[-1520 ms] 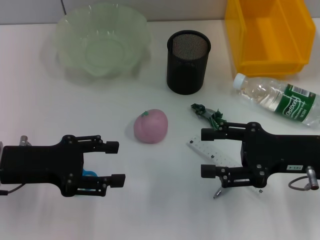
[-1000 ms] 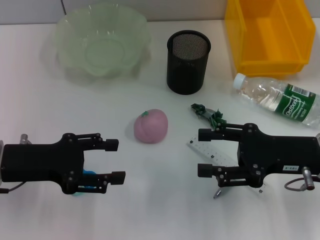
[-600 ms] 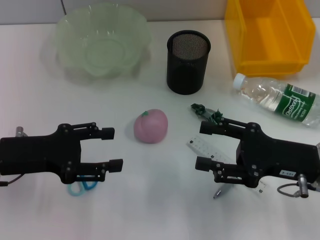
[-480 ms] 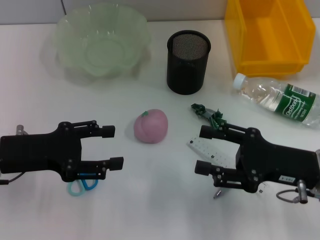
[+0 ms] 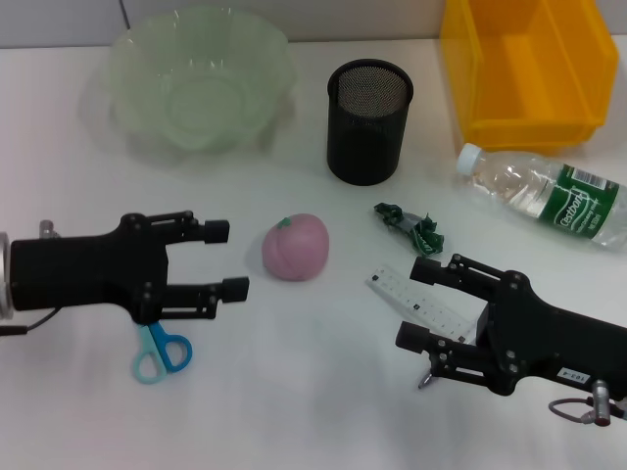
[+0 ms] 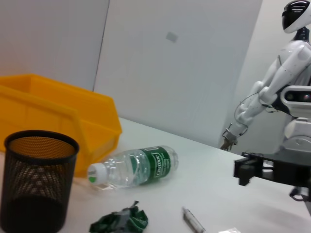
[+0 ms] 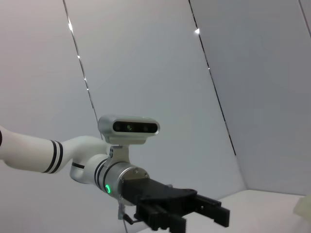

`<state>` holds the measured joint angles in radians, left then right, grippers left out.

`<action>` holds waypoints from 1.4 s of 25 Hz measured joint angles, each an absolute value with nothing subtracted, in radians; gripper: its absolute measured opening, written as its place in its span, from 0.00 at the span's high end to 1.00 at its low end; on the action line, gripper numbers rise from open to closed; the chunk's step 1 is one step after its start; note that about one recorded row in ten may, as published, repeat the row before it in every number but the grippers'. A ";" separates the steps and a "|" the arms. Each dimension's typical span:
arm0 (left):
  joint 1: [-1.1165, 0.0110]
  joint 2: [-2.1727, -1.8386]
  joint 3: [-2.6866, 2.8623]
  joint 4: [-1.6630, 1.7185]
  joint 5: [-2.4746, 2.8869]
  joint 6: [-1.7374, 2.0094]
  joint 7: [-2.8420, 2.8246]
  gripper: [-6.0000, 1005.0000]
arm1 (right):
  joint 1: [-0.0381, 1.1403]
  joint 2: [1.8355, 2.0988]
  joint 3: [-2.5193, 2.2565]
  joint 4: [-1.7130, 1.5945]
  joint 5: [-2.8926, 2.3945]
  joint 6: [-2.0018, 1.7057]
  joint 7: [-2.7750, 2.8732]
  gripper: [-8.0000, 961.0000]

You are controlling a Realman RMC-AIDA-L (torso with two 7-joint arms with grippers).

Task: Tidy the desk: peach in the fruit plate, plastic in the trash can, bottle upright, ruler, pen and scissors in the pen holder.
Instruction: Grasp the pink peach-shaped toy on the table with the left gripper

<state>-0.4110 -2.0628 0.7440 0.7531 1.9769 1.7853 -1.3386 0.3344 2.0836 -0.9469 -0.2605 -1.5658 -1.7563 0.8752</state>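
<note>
1 peach [image 5: 295, 247], 1 bottle [image 5: 544, 194], 1 ruler [image 5: 419, 304], 1 scissors [image 5: 159, 352], 2 claws

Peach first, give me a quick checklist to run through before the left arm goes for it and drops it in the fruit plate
1. Left gripper open: ok, both fingers spread and empty.
2. Peach free to grasp: ok, it sits alone on the desk, just beyond the left fingertips.
3. Fruit plate ready: ok, nothing visible inside it.
4. Scissors out of the way: ok, they lie beside the left gripper body, away from the peach.
5. Right gripper clear of the path: ok, it hovers open over the ruler, apart from the peach.
6. Left gripper height above the desk: cannot tell.
</note>
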 joint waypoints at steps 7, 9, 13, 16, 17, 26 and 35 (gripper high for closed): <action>-0.476 -2.070 0.762 0.739 1.979 1.658 -1.412 0.21 | 0.322 2.083 -0.946 -0.256 -1.565 -1.753 0.875 0.20; -0.502 -2.071 0.767 0.714 1.982 1.622 -1.412 0.21 | 0.319 2.083 -0.946 -0.252 -1.565 -1.753 0.875 0.20; -0.552 -2.070 0.780 0.653 1.996 1.562 -1.403 0.21 | 0.319 2.083 -0.946 -0.239 -1.565 -1.752 0.874 0.20; -0.571 -2.071 0.845 0.638 2.000 1.516 -1.403 0.21 | 0.318 2.083 -0.946 -0.234 -1.565 -1.752 0.874 0.20; -0.574 -2.072 0.876 0.638 1.999 1.496 -1.403 0.21 | 0.317 2.083 -0.946 -0.233 -1.565 -1.752 0.874 0.20; -0.597 -2.080 0.997 0.569 1.950 1.333 -1.402 0.21 | 0.318 2.085 -0.937 -0.223 -1.565 -1.752 0.874 0.20; -0.596 -2.079 1.016 0.557 1.926 1.285 -1.401 0.21 | 0.329 2.086 -0.937 -0.216 -1.564 -1.752 0.874 0.21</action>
<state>-0.5961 -2.0794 1.0159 0.5575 1.9262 1.2855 -1.4010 0.3290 2.0862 -0.9372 -0.2162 -1.5635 -1.7518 0.8743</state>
